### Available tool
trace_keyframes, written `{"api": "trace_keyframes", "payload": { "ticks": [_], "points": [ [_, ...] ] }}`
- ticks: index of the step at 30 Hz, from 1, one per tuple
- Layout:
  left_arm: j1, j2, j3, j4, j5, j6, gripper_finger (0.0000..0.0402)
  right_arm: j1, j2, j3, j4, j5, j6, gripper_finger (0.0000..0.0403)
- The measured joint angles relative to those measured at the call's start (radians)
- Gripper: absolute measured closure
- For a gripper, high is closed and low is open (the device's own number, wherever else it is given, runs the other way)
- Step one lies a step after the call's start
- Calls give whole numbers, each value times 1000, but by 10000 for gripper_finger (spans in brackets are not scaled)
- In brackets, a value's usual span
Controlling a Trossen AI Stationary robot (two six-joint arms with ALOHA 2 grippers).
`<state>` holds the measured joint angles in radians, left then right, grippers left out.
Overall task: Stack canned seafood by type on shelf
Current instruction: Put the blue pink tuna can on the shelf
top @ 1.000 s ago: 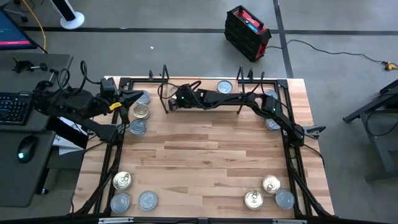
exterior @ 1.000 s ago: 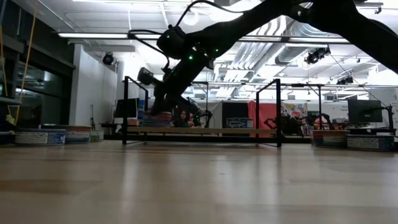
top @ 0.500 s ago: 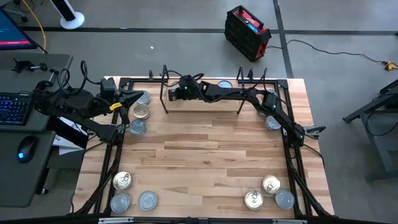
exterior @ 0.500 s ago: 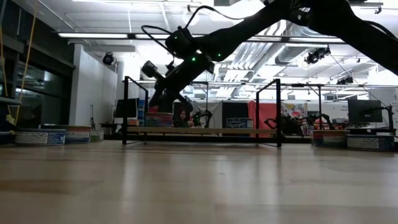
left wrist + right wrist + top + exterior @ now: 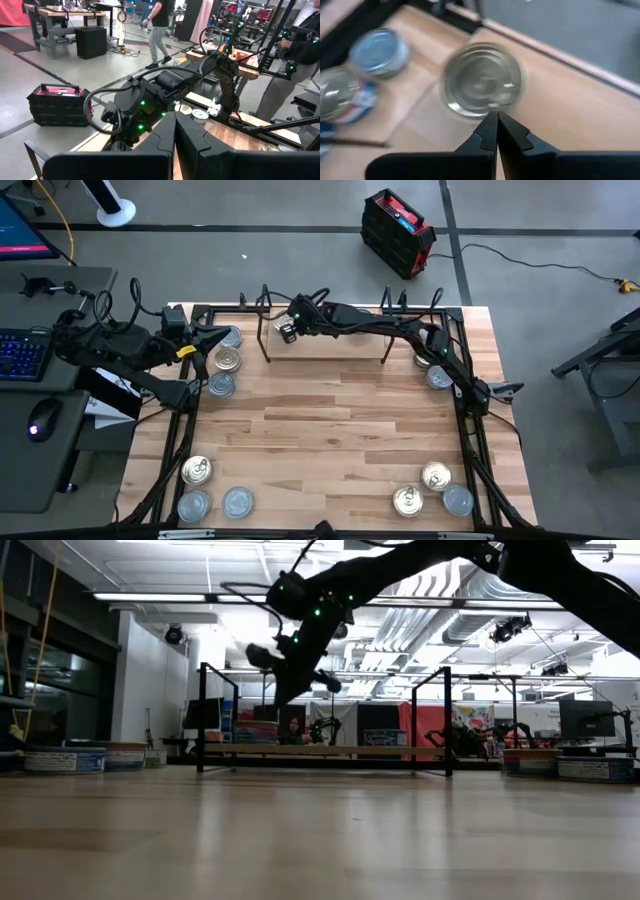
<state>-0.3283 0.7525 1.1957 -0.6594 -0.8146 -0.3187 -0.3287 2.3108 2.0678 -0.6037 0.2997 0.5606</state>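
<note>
The shelf (image 5: 330, 346) stands at the table's far edge, a light board with black wire uprights. A silver tin (image 5: 482, 82) sits lid up on the board's left end. My right gripper (image 5: 496, 116) hangs shut just above that tin and holds nothing; it also shows over the shelf's left end (image 5: 286, 332) and a little above the board (image 5: 284, 698). Three more tins (image 5: 379, 47) (image 5: 340, 100) lie on the table beyond the shelf end. My left gripper (image 5: 175, 132) waits shut at the table's left edge (image 5: 205, 348).
Loose tins lie in groups: three by the left arm (image 5: 226, 360), three at the near left corner (image 5: 197, 471), three at the near right corner (image 5: 435, 476), and at least two by the right arm's base (image 5: 437, 378). People walk in the room beyond the table (image 5: 160, 30).
My right gripper has risen from the shelf's left end, staying shut, and its wrist has rolled and tipped. The arm has swung toward the table's far edge and now covers the tin at the shelf's back middle.
</note>
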Motion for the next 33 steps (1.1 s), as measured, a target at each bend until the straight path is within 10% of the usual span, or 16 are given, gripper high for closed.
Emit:
{"api": "trace_keyframes", "payload": {
  "ticks": [33],
  "points": [
    [0, 0, 0, 5, 0, -30, 401, -59, 70, -4, 102, -94, 188, 403]
  ]
}}
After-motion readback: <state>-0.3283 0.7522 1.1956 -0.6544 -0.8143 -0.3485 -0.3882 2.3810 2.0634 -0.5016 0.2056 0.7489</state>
